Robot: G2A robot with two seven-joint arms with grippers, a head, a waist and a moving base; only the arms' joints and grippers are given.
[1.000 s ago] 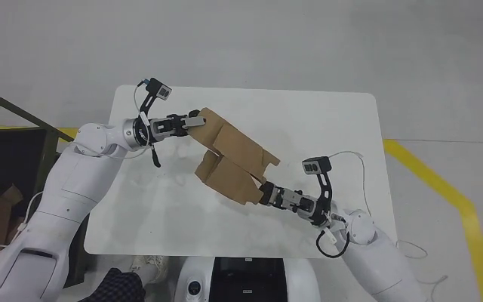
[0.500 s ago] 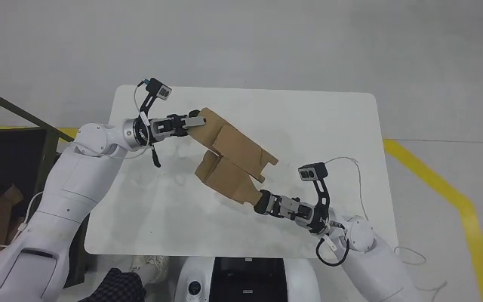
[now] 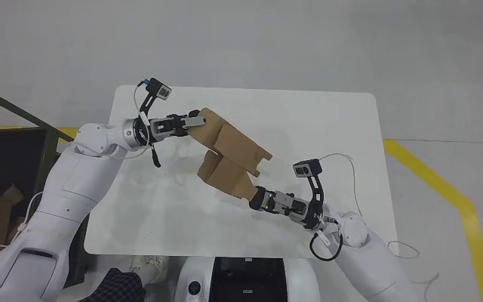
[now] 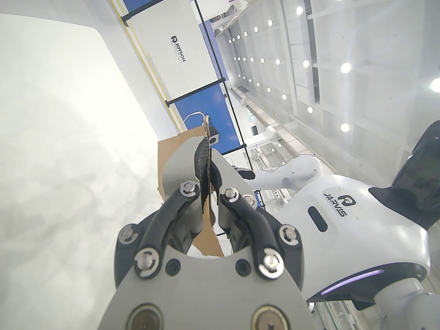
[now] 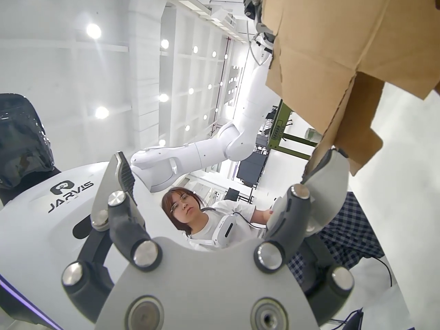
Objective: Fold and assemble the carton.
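Left arm: extended from the worktop's left side toward its middle, forearm roughly level, with the left hand (image 3: 198, 121) at the far left corner of the carton (image 3: 230, 155). In the left wrist view the left hand (image 4: 202, 159) is pressed together on a thin cardboard edge, and the corrugated cross-section shows between the dark ribbed pads. Right arm: reaches in from the near right edge, elbow bent, forearm angled toward the centre, with the right hand (image 3: 256, 200) at the carton's near lower corner. In the right wrist view the right hand (image 5: 223, 163) is spread wide and grips nothing. One pale finger lies at the edge of a hanging flap of the carton (image 5: 343, 18), and the other stands well apart from it. Location of the carton: over the middle of the white worktop (image 3: 317, 121), running diagonally between the two hands. Its underside does not rest on the surface. Surroundings: a dark green frame (image 3: 30, 124) stands off the worktop's left side, and a yellow floor line (image 3: 434, 181) runs past the right side. Nothing lies between either hand and the carton. Material: plain brown corrugated board, matt, partly folded into angled panels with creases, notched flaps and square-cut corners. The worktop is smooth and has rounded corners.
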